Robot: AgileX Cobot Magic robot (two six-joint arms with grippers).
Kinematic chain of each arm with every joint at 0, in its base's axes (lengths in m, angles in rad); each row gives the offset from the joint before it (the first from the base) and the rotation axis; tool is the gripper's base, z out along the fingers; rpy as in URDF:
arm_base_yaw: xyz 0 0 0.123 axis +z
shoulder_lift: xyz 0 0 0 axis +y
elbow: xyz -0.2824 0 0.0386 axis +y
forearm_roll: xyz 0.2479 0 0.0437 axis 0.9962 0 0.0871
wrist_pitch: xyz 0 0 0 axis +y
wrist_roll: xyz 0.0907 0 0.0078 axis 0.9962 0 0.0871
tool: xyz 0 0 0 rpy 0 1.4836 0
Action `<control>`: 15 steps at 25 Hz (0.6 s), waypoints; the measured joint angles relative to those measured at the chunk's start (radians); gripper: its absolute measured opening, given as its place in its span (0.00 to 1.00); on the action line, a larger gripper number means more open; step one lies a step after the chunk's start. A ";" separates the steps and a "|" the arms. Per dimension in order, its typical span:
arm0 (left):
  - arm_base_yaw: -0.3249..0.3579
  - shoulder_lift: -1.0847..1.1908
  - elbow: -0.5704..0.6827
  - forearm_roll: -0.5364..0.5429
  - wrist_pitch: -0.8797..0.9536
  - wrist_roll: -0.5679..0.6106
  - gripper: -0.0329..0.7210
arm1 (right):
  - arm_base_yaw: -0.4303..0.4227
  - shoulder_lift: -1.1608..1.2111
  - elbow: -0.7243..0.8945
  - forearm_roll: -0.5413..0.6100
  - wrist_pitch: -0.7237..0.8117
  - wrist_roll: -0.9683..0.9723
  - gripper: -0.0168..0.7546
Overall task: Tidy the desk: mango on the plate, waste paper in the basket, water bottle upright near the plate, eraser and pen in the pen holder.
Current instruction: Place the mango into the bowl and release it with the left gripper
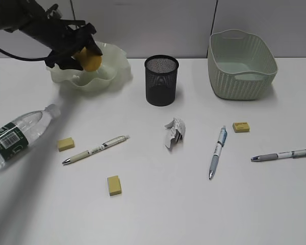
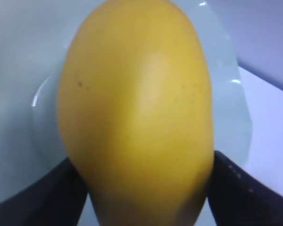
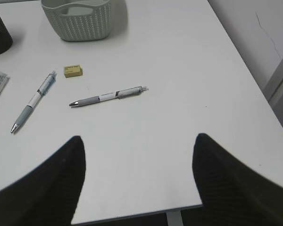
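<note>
The mango [image 1: 90,59] is half hidden behind the left pincer [image 1: 74,48] over the plate [image 1: 112,69]. The water bottle [image 1: 18,133] is cut off at the exterior view's left edge, its base unseen.
</note>
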 joint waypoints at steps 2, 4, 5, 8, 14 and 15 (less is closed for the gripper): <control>0.000 0.012 -0.006 0.036 0.001 0.001 0.81 | 0.000 0.000 0.000 0.000 0.000 0.000 0.75; 0.000 0.015 -0.009 0.077 0.001 0.001 0.86 | 0.000 0.000 0.000 0.000 0.000 0.000 0.75; 0.000 0.013 -0.011 0.095 0.001 0.001 0.89 | 0.000 0.000 0.000 0.000 0.000 0.000 0.75; 0.000 0.003 -0.012 0.117 0.007 0.002 0.93 | 0.000 0.000 0.000 0.000 0.000 0.000 0.75; 0.001 -0.048 -0.012 0.126 0.068 0.002 0.94 | 0.000 0.000 0.000 0.000 0.000 0.000 0.75; 0.001 -0.066 -0.012 0.127 0.088 0.002 0.94 | 0.000 0.000 0.000 0.000 0.000 0.000 0.75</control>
